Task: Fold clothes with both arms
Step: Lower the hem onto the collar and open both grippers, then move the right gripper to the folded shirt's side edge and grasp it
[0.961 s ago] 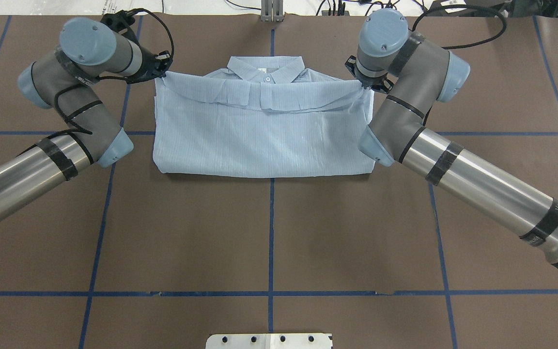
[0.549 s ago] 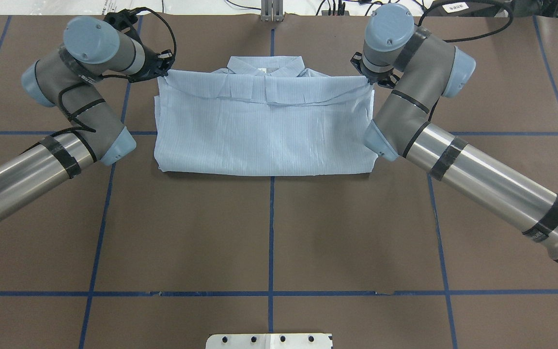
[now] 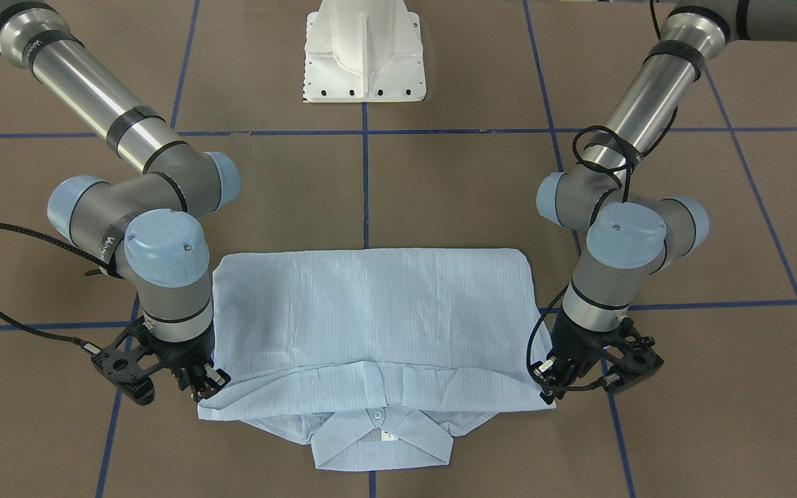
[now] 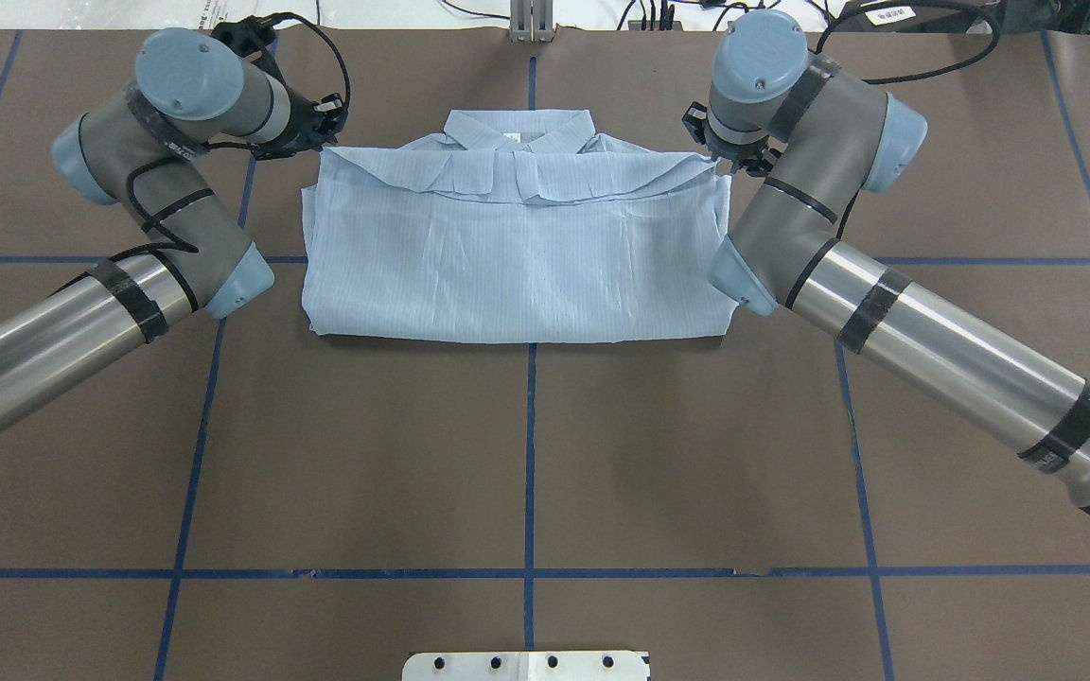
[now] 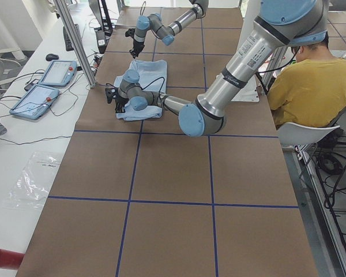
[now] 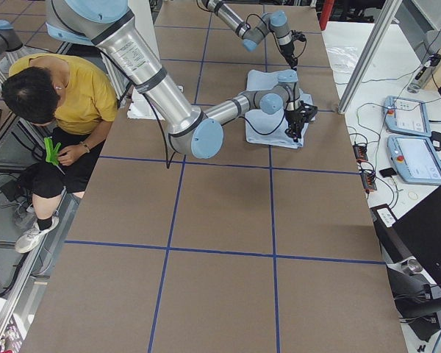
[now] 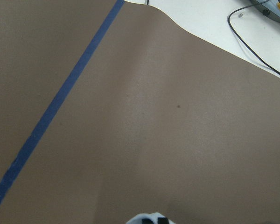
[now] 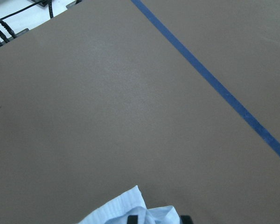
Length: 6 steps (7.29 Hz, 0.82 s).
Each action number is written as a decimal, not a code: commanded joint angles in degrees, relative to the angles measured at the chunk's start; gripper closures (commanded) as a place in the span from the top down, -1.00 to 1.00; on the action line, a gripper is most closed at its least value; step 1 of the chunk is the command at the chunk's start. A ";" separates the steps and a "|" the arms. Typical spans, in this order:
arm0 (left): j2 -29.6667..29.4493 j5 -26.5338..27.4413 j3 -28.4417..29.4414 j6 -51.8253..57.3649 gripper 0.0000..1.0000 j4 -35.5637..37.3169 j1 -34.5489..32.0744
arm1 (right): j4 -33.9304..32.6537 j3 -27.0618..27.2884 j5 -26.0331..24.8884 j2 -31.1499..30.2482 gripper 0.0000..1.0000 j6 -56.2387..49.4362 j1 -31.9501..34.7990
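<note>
The light-blue striped shirt [image 4: 517, 255] lies folded in half on the brown table, its collar [image 3: 379, 436] at the far edge away from my base. The folded-over hem lies slack and wavy just short of the collar. My left gripper [image 4: 323, 132] is at the hem's left corner, low over the table, and also shows in the front view [image 3: 549, 384]. My right gripper [image 4: 717, 156] is at the hem's right corner [image 3: 206, 387]. Both are opening to release the shirt fabric. The right wrist view shows cloth [image 8: 112, 212] bunched at the fingertips; the left wrist view shows only a pale scrap [image 7: 147, 218].
The white pedestal base [image 3: 364, 55] stands on my side of the table. Blue tape lines [image 4: 529, 454] cross the brown surface. A seated person in yellow [image 5: 303, 86] is beside the table. Two teach pendants [image 5: 46, 86] lie beyond the far edge.
The hem edge, taut between the grippers before, now sags and lies wavy on the shirt, showing more collar. The left gripper has shifted slightly inward and away; the right has barely moved.
</note>
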 commanded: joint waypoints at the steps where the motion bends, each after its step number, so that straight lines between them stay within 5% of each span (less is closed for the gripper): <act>1: 0.19 -0.06 -0.47 0.23 -0.23 -0.15 -0.25 | 2.29 1.60 0.41 -0.64 0.52 0.67 -0.22; 2: 0.98 -0.32 -3.17 0.23 -0.22 -0.50 -0.69 | 2.38 7.71 0.33 -4.38 0.98 1.98 -2.31; 4: 5.27 -0.41 -8.72 0.23 -0.19 -0.59 -0.87 | 2.56 21.85 0.41 -15.27 0.97 7.16 -6.18; 6: 5.56 -0.15 -9.62 0.84 -0.19 -0.59 -0.87 | 2.82 28.74 0.33 -21.79 0.96 15.33 -11.10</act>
